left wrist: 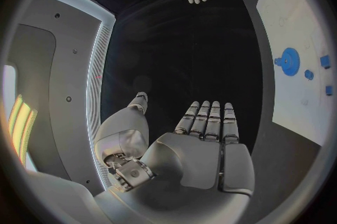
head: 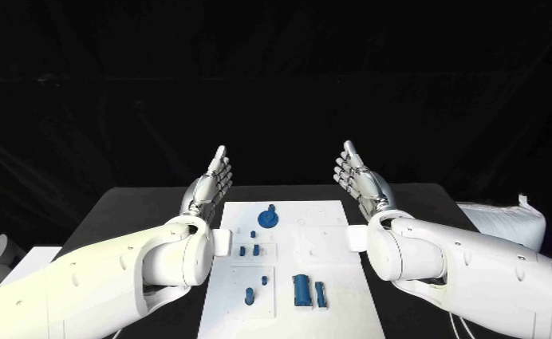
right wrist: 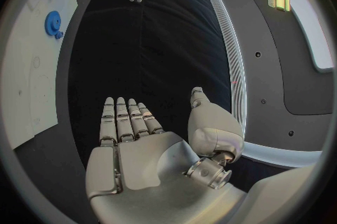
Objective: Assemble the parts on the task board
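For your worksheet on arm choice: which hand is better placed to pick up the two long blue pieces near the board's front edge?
Probably the right hand: the long blue pieces lie nearer its side of the white board. Both it and the left hand are open, raised and empty.

Blue parts (head: 301,289) scattered on white task board (head: 333,307)

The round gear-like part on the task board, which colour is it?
Blue. The gear-like part shows best in the left wrist view, on the white task board.

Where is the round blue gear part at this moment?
In the head view the round blue gear sits at the far end of the white task board, left of its middle, between the two raised arms.
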### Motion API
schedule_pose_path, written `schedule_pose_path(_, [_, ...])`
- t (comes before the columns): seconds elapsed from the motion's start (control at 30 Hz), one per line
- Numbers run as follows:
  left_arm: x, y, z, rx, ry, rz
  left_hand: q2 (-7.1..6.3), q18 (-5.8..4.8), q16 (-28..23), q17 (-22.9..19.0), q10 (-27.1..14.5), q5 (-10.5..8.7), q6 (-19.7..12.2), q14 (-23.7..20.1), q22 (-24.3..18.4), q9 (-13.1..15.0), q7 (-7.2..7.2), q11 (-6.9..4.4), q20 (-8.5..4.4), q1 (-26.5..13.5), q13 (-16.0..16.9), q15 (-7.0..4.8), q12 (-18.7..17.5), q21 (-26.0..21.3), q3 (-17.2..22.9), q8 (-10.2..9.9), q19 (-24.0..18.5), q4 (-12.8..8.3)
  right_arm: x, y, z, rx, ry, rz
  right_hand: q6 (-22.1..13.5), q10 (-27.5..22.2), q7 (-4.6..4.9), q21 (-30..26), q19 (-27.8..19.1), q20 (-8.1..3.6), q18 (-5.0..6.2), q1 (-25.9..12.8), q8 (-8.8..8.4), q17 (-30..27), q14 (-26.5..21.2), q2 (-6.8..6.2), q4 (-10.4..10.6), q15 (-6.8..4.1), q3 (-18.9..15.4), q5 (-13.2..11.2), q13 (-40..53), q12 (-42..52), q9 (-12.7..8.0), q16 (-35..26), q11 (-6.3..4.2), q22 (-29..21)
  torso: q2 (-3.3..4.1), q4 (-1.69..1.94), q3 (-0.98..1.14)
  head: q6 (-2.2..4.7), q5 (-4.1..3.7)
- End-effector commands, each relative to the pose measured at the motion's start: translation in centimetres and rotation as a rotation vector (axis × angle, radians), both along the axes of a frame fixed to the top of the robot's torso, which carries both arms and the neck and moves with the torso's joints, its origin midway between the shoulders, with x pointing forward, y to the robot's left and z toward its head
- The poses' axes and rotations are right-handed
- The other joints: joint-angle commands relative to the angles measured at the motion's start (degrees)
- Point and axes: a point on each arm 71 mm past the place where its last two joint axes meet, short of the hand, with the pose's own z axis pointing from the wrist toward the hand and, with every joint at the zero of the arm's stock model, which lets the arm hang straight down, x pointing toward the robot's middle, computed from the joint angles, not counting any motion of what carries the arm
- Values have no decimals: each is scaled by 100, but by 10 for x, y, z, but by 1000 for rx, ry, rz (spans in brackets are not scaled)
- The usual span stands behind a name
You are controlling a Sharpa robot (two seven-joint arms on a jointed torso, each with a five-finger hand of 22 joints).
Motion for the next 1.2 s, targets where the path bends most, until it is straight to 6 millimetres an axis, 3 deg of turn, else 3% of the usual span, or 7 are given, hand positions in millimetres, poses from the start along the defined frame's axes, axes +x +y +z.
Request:
schedule_pose_path(0.03, [0,2,5,57,-57,39,1,-257,-180,-7,-513,-59,-501,-481,-577,-8,-64,-28,-171,-651,-7,-13,-34,-42,-208,-38,-392,-1,0,-2,2,-5,-25,-35,-513,-586,-39,-21,-582,-53,-166,-781,-40,-29,-622,-1,-38,-4,14,-51,-8,-38,-13,-22,-11,-129,0,0,1,0,1])
schedule_pose_path(0.17, [0,2,5,57,-57,39,1,-257,-180,-7,-699,-59,-685,-654,-577,-8,-64,-28,-171,-887,-7,-13,-34,-42,-675,-38,-534,-1,0,-2,2,-5,-25,-35,-688,-784,-39,-21,-786,-53,-166,-1045,-40,-29,-836,-1,-38,-4,14,-51,-8,-38,-13,-22,-11,-129,0,0,1,0,1])
schedule_pose_path(0.8, [0,2,5,57,-57,39,1,-257,-180,-7,-1208,-59,-1175,-1128,-577,-8,-64,-28,-171,-1530,-7,-13,-34,-42,-675,-38,-1275,-1,0,-2,2,-5,-25,-35,-1186,-1351,-39,-21,-1351,-53,-166,-1799,-40,-29,-1450,-1,-38,-4,14,-51,-8,-38,-13,-22,-11,-129,0,0,1,0,1])
schedule_pose_path(0.9, [0,2,5,57,-57,39,1,-257,-180,-7,-1255,-59,-1211,-1551,-577,-8,-64,-28,-171,-1595,-7,-13,-34,-42,-675,-38,-1275,-1,0,-2,2,-5,-25,-35,-1612,-1834,-39,-21,-1835,-53,-166,-2448,-40,-29,-1957,-1,-38,-4,14,-51,-8,-38,-13,-22,-11,-129,0,0,1,0,1])
schedule_pose_path(0.93, [0,2,5,57,-57,39,1,-257,-180,-7,-1656,-59,-1616,-1551,-577,-8,-64,-28,-171,-1598,-7,-13,-34,-42,-675,-38,-1275,-1,0,-2,2,-5,-25,-35,-1612,-1834,-39,-21,-1835,-53,-166,-2448,-40,-29,-1957,-1,-38,-4,14,-51,-8,-38,-13,-22,-11,-129,0,0,1,0,1])
schedule_pose_path(1.0, [0,2,5,57,-57,39,1,-257,-180,-7,-1656,-59,-1616,-1551,-577,-8,-64,-28,-171,-2098,-7,-13,-34,-42,-675,-38,-1275,-1,0,-2,2,-5,-25,-35,-1612,-1834,-39,-21,-1835,-53,-166,-2448,-40,-29,-1957,-1,-38,-4,14,-51,-8,-38,-13,-22,-11,-129,0,0,1,0,1])
schedule_pose_path(1.2, [0,2,5,57,-57,39,1,-257,-180,-7,-1656,-59,-1616,-1551,-577,-8,-64,-28,-171,-2098,-7,-13,-34,-42,-675,-38,-1275,-1,0,-2,2,-5,-25,-35,-1612,-1834,-39,-21,-1835,-53,-166,-2448,-40,-29,-1957,-1,-38,-4,14,-51,-8,-38,-13,-22,-11,-129,0,0,1,0,1])
